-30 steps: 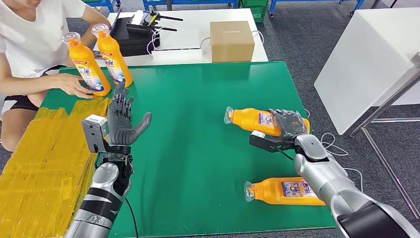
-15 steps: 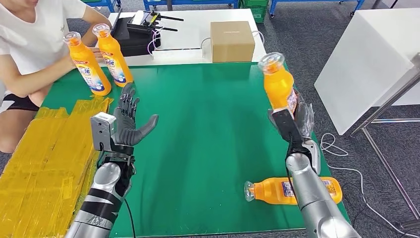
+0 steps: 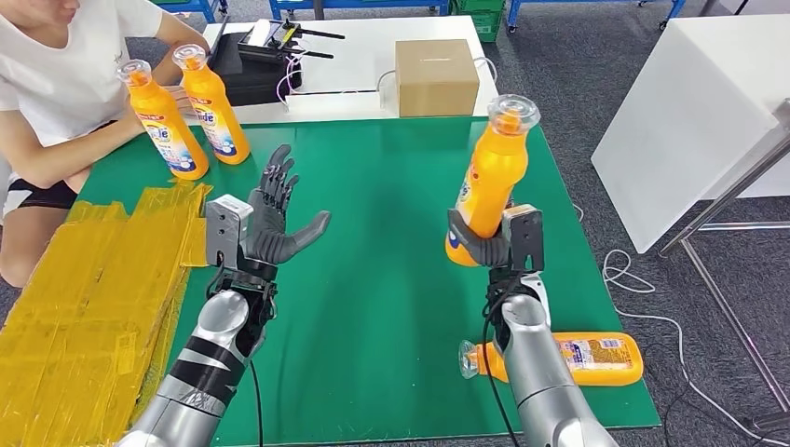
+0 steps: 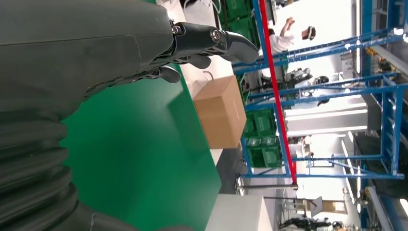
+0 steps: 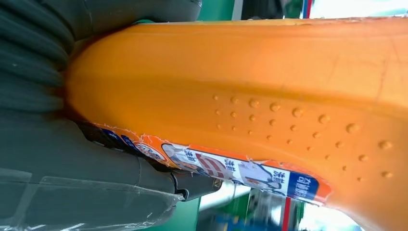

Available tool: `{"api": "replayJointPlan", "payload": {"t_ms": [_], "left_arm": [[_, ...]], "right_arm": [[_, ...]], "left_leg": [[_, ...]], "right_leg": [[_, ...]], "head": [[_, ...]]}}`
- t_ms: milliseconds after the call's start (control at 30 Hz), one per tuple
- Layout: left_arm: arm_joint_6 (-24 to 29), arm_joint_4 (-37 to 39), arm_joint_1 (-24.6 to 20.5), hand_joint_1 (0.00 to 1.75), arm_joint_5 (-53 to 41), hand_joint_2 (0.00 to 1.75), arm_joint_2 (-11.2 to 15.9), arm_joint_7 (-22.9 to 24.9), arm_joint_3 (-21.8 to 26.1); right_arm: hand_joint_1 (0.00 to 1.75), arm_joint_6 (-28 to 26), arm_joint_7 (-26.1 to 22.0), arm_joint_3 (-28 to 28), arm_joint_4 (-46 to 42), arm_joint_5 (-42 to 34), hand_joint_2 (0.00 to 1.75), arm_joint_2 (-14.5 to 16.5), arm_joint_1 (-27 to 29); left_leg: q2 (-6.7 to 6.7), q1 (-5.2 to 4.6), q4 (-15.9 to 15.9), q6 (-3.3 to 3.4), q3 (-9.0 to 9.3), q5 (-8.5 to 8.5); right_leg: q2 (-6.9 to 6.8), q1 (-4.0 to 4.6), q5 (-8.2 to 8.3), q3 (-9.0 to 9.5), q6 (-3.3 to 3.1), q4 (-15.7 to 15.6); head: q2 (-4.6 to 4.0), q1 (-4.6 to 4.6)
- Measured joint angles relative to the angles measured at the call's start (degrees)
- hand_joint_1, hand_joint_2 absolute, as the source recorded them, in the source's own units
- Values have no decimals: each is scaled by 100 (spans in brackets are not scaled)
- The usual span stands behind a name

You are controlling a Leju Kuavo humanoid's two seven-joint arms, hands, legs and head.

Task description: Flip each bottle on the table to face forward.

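Two bottles (image 3: 191,112) stand at the counter (image 3: 373,279) far left. One bottle (image 3: 492,177) is held upright right of centre; another (image 3: 578,358) lies near right. A box (image 3: 436,77) sits beyond.

I can make out blue lettering on the labels of the two upright bottles (image 3: 191,112) at the far left, but not read it. The held bottle (image 5: 250,96) carries a label with small characters, illegible to me.
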Motion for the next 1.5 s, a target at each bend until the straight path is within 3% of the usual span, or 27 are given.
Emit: {"api": "replayJointPlan", "payload": {"t_ms": [233, 467, 933, 1233, 1500], "left_arm": [[0, 121, -52, 0, 34, 175, -22, -2, -62], [-28, 213, -127, 0, 150, 175, -29, -3, -106], [-572, 292, -122, 0, 647, 175, -82, 37, -264], [-779, 63, 80, 0, 679, 175, -21, 43, -379], [-782, -408, 343, 0, 436, 175, 30, -26, -773]], "right_arm": [[175, 63, -11, 209, 18, -71, 175, 121, 0], [170, 462, -184, 622, 35, 72, 175, 212, 1], [175, -435, -403, 2033, 321, 1502, 175, 292, -26], [175, -861, -421, 2254, 457, 1768, 175, 243, -80], [175, -990, -425, 2243, 482, 1616, 175, 179, -37]], "left_leg": [[-1, -1, 0, 0, -2, 0], [1, -2, 0, 0, -3, 0], [1, -1, -1, -1, -5, 1], [2, -3, 0, -1, -6, 0], [2, -3, 0, -1, -8, 0]], "right_leg": [[-1, -2, 0, 0, 0, 0], [0, -3, 0, -2, 0, -1], [0, -1, 0, -3, 0, 0], [0, -2, 0, -5, 0, -1], [0, -3, 0, -7, 0, -1]], "head": [[0, 1], [0, 1], [0, 1], [0, 1], [0, 0]]}}
